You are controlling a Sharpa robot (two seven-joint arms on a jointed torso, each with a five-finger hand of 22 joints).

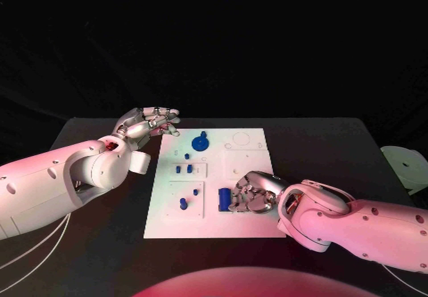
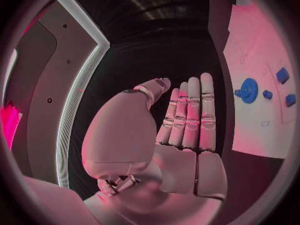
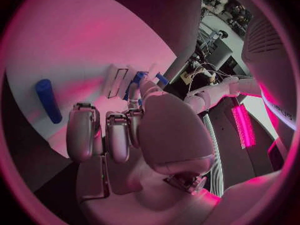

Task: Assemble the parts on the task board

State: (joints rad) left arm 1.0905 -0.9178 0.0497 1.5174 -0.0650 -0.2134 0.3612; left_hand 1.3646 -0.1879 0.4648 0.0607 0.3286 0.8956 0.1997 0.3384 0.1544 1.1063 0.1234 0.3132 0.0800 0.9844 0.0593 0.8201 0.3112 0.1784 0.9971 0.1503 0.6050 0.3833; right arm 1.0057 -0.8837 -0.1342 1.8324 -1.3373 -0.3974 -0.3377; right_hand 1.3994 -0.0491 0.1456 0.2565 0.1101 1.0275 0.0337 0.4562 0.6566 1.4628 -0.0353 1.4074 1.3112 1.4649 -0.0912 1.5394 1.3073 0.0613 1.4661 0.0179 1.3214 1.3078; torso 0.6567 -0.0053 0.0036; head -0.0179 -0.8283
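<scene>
The right hand [image 1: 252, 194] hovers over the near part of the white task board [image 1: 214, 226], fingers curled down beside a blue bar [image 1: 223, 198]; whether it grips anything I cannot tell. Small blue parts [image 1: 185, 168] lie mid-board, a blue gear [image 1: 201, 143] farther back. The left hand [image 1: 149, 127] hovers off the board's far left corner over the black table [image 1: 98, 247], fingers straight and together, holding nothing.

Right hand [image 1: 252, 195] covers task board [image 1: 245, 226] near-right; far-right bare.
</scene>
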